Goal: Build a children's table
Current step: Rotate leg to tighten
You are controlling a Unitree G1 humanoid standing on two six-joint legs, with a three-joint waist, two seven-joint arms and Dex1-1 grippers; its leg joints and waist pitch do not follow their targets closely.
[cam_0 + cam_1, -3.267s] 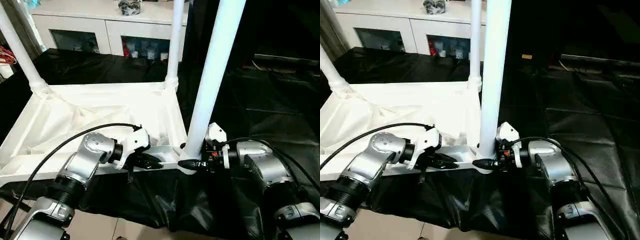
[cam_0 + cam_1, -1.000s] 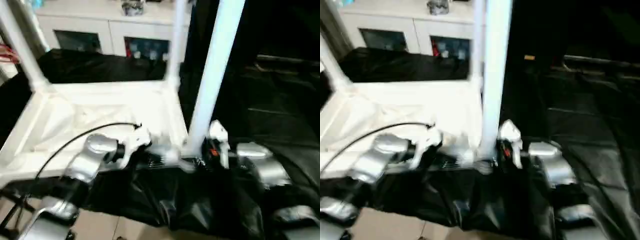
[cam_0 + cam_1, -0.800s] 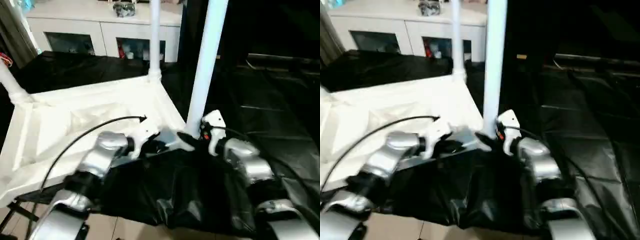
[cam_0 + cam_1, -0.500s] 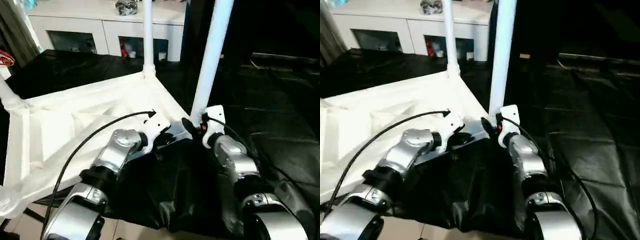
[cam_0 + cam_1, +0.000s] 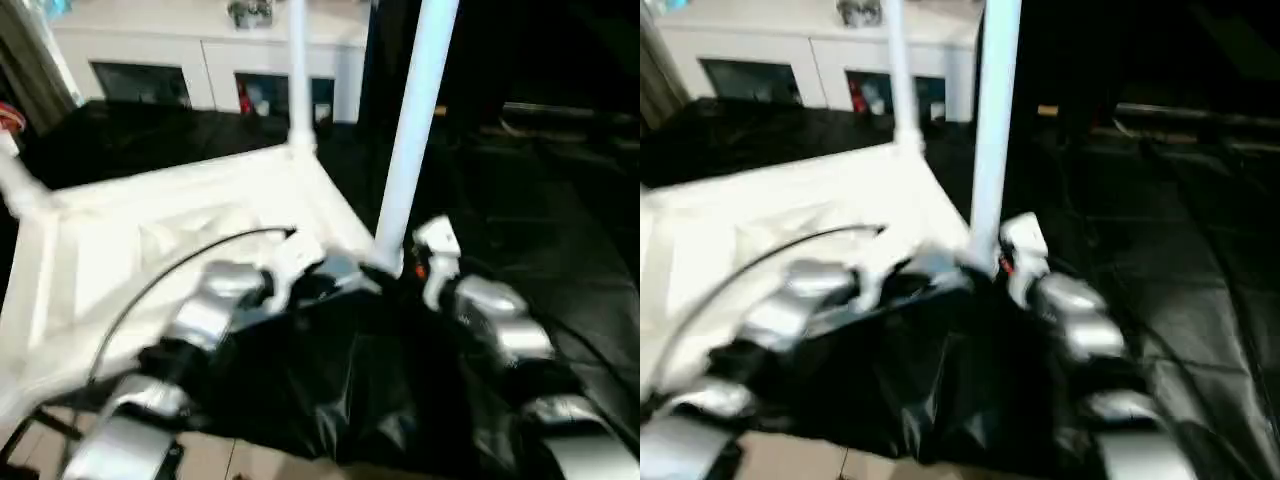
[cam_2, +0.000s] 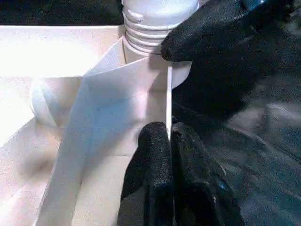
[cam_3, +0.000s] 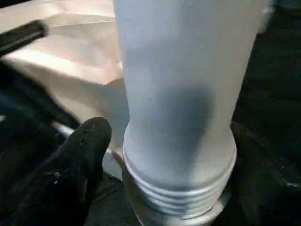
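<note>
- My left gripper (image 6: 169, 136) pinches the upturned tabletop's (image 5: 110, 240) thin rim, near corner.
- My right gripper (image 7: 162, 155) stands spread around the near leg (image 5: 410, 140), fingers (image 7: 77, 160) apart from it.
- Near leg upright in its socket.

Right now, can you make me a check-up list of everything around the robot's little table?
Surface: black cloth covers the work area.
Job's things: white tabletop lies underside up; three legs stand in corner sockets, the nearest leg between the two arms.
Clutter: nothing seen.
Grippers: left gripper has its jaws shut on the tabletop's thin edge wall; right gripper has a finger on either side of the nearest leg's ribbed base, with a gap showing at one finger.
Cables: black cable arcs over the left arm.
Surroundings: white cabinet with glass doors behind.
</note>
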